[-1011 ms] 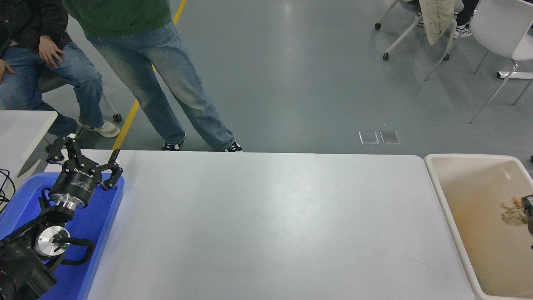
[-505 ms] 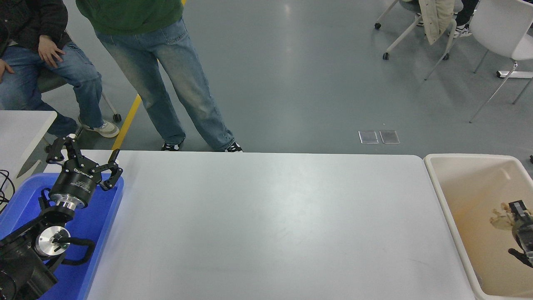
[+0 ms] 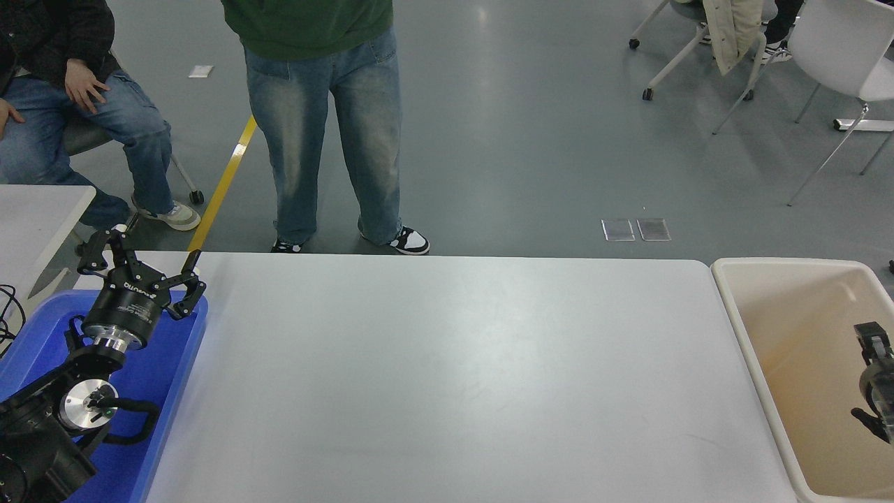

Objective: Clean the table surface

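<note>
Presently, the fingers (image 3: 869, 335) of the right gripper (image 3: 876, 374) are only partly seen at the right edge, above the inside of the beige bin (image 3: 751, 328); whether they are spread or closed cannot be told, and nothing is seen held between them. The bin is set just beside the right end of the table surface (image 3: 447, 377).

The left gripper (image 3: 140, 269) is noted with its fingers spread wide and empty, parked over the blue tray (image 3: 178, 377) at the left end of the table surface. A smaller white table corner (image 3: 42, 209) lies beyond the tray.

The table surface itself spans the middle of the view, between tray and bin; no loose object is seen on it, only faint streaks. A standing person (image 3: 321, 112) in jeans is recorded just beyond its far edge, and a seated person (image 3: 84, 91) further to the left of that.

Judged step: disposal into the bin, with clearing apparently near complete. The next move is judged to call for the right arm to be lifted clear of the bin wall and the surface checked for remaining debris.
</note>
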Controlling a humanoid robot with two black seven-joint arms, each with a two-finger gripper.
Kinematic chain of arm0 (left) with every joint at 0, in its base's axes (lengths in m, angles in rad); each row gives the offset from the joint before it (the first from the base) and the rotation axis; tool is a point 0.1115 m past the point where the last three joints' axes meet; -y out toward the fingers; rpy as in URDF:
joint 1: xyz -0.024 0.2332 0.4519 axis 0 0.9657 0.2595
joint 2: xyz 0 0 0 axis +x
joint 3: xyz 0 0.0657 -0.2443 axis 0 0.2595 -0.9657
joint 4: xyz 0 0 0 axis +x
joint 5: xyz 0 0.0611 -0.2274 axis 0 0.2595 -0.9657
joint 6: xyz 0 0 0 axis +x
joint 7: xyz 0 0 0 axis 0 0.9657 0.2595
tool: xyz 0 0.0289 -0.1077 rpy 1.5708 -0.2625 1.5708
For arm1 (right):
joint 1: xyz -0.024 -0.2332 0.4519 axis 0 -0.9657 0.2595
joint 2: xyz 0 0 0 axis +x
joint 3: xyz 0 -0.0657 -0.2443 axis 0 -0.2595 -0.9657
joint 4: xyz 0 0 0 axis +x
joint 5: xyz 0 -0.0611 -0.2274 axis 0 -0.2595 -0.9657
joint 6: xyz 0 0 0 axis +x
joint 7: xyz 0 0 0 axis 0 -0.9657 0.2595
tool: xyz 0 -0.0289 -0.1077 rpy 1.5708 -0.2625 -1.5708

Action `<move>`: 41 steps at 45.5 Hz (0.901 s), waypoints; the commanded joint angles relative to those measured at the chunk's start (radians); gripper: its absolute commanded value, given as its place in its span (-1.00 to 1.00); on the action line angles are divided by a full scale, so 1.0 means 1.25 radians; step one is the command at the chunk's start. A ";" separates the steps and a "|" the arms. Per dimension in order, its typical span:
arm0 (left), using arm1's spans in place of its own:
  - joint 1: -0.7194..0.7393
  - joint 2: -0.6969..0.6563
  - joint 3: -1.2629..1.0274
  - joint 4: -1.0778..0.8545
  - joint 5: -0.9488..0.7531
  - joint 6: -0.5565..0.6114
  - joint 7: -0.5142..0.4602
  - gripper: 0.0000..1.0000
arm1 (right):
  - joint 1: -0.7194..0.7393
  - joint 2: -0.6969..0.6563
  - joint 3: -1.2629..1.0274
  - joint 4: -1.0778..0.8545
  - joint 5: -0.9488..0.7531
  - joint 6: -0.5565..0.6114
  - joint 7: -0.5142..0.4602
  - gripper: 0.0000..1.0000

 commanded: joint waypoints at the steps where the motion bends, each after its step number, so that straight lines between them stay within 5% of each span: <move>1: 0.000 0.000 0.000 0.001 0.000 0.000 0.000 1.00 | 0.017 -0.012 0.060 0.009 0.137 0.079 0.001 1.00; 13: 0.000 0.000 0.000 0.000 0.000 0.000 0.000 1.00 | -0.109 -0.125 0.593 0.482 0.123 0.201 0.002 1.00; 33: 0.000 0.000 0.000 0.001 0.000 0.000 0.000 1.00 | -0.033 0.006 0.671 0.493 0.141 0.274 0.019 1.00; 41: 0.000 0.000 0.000 0.000 0.000 0.000 0.000 1.00 | -0.045 0.039 0.670 0.506 0.116 0.278 0.143 1.00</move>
